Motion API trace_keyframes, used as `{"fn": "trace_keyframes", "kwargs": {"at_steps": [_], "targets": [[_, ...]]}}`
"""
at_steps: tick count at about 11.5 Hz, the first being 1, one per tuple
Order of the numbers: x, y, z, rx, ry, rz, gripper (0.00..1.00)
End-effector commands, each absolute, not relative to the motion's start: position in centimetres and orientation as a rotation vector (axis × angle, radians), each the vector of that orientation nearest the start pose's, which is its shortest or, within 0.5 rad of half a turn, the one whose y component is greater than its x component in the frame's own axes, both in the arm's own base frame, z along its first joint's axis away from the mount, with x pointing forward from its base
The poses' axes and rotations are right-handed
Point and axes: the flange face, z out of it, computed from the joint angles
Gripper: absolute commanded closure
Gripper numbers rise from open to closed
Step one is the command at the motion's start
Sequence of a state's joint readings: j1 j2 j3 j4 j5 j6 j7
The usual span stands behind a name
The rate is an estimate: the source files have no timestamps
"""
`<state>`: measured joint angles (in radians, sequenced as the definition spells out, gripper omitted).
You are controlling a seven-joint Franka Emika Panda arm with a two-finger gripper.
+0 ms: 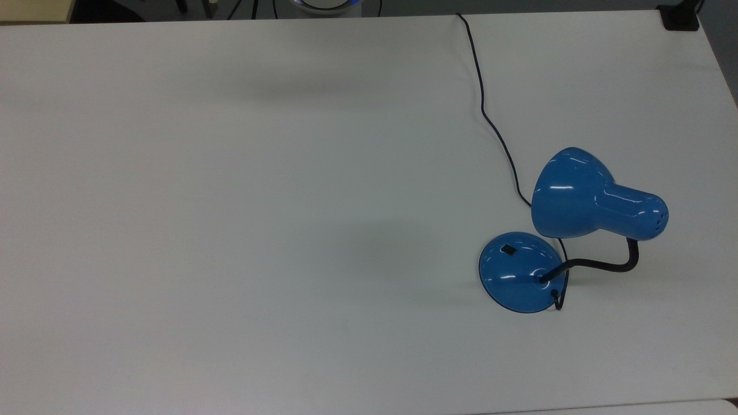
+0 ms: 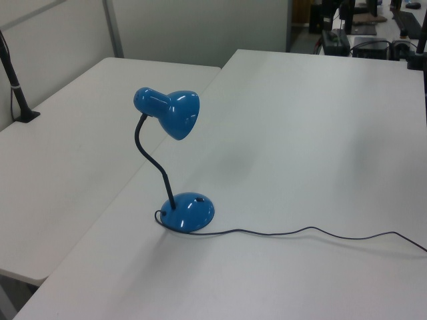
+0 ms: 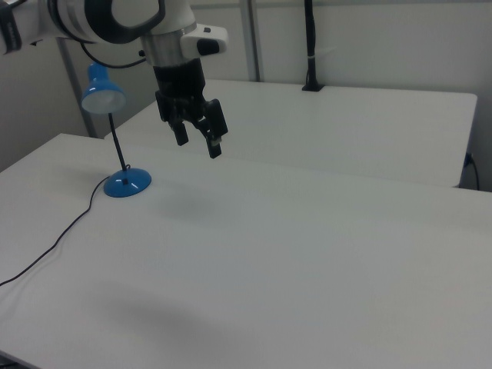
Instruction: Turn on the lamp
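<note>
I am seeing the glossy blue desk lamp with its bell-shaped shade (image 1: 582,199) standing on the plain white worktop (image 1: 230,230), toward the top view's right edge and well in from both its near and far edges. Its round domed blue base (image 1: 516,274) is sitting flat, with the small black switch (image 1: 508,249) showing on the dome's upper surface. The black bent gooseneck (image 2: 152,157) is rising from the base and carrying the shade tilted downward over the worktop. The thin black cord (image 1: 490,115) is trailing from the base across the worktop to its far edge in the top view. In the right view the black two-finger gripper (image 3: 198,141) is hanging in the air above the worktop, well apart from the lamp, on the right view's right of it, its jaws standing spread apart and gripping nothing.
</note>
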<state>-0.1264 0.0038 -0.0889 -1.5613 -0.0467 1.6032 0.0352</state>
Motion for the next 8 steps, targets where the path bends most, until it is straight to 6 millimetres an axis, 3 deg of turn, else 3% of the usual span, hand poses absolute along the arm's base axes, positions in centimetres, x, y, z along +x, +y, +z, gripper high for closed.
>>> {"fn": "trace_keyframes", "kwargs": {"at_steps": [1, 8], "targets": [[54.11, -11.51, 63.28, -3.147, 0.384, -0.021, 0.00], [53.99, -12.00, 63.38, -3.138, 0.385, -0.029, 0.00]]}}
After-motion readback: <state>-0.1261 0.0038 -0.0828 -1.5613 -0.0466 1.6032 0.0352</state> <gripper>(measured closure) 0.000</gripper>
